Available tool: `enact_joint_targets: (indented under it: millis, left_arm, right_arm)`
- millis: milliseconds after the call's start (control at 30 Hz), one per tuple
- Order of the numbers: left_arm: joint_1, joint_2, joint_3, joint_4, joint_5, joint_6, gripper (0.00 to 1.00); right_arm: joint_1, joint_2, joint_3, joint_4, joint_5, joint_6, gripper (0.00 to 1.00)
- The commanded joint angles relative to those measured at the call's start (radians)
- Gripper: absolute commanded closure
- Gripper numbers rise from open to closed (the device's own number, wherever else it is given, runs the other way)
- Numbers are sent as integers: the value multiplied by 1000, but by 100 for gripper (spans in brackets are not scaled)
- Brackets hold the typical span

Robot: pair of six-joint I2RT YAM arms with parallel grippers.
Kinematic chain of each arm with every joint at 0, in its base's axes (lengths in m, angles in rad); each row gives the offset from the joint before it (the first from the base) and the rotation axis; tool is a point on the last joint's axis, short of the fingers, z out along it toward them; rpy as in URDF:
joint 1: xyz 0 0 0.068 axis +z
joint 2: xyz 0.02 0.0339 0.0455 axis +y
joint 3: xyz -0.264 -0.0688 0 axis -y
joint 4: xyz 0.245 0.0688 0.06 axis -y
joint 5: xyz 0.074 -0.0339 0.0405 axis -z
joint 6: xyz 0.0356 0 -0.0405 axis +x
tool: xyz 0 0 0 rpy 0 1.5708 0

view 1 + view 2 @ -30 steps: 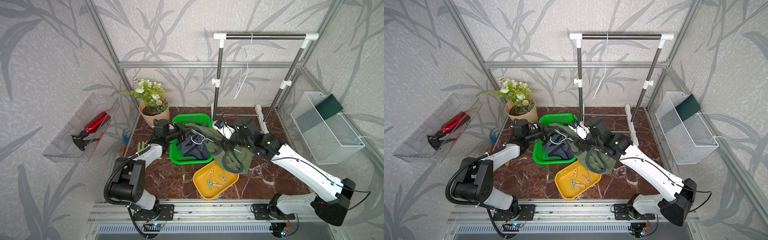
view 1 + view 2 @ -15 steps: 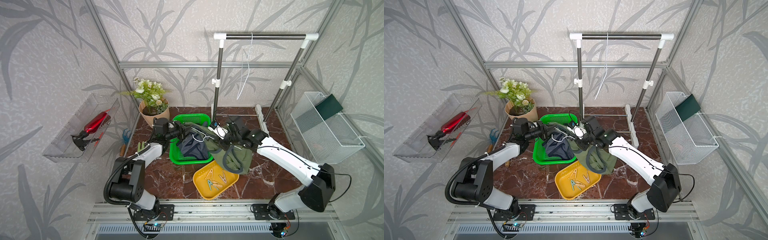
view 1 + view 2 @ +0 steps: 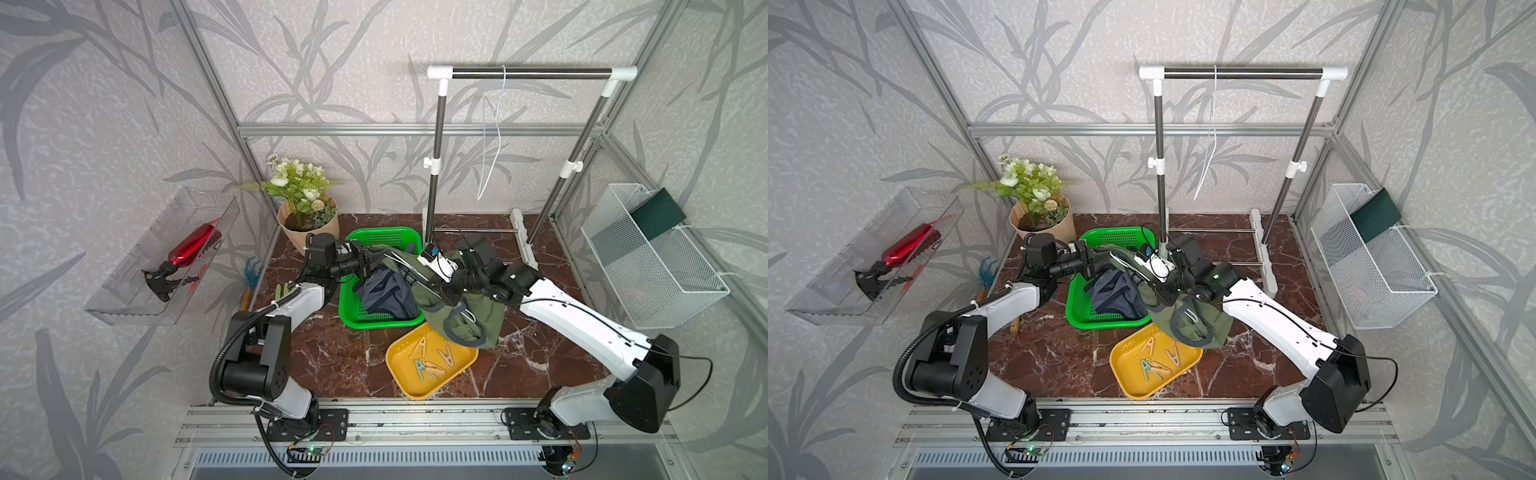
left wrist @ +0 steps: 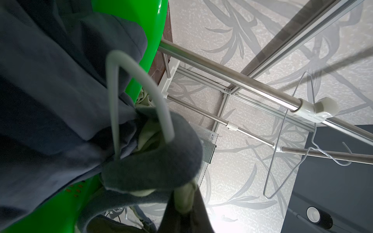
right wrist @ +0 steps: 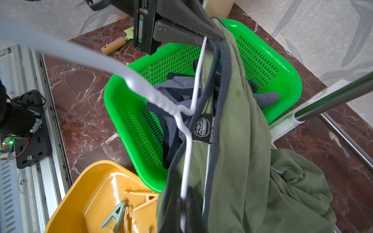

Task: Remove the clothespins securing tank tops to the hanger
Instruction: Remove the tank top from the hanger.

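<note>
Several clothespins lie in the yellow tray (image 3: 461, 372): a teal one (image 3: 420, 369) (image 5: 116, 213) and tan ones (image 3: 446, 353) (image 5: 141, 199). None shows on the white wire hanger (image 5: 186, 145). The olive tank top (image 3: 473, 324) (image 5: 242, 141) hangs from it, drooping onto the tray's edge. The slate-blue tank top (image 3: 388, 293) lies in the green basket (image 3: 353, 320). My left gripper (image 3: 374, 259) (image 5: 212, 36) is shut on the olive top's navy strap where the hanger's end meets it. My right gripper (image 3: 432, 286) (image 5: 184, 201) is shut on the hanger's wire.
A clothes rack (image 3: 532, 75) with a second bare wire hanger (image 3: 492, 145) stands at the back. A flower pot (image 3: 307, 224) is at the back left and a wire basket (image 3: 648, 266) on the right wall. A small trowel (image 3: 249, 274) lies by the left wall.
My right gripper was open a second ago and has shut on the hanger's wire. The right arm swung in and back. The left gripper has kept its hold.
</note>
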Motion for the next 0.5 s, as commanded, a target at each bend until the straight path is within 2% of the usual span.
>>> enact_joint_targets:
  millis: [0,467]
  left_arm:
    - [53,-5,29,-27,-35,20,97]
    - [112,-42,38,-119,-23,82,97]
  right_arm:
    - [-7,-79,-11,-25,-21,37,100]
    - [-7,-253,-96,-3,-30,117,100]
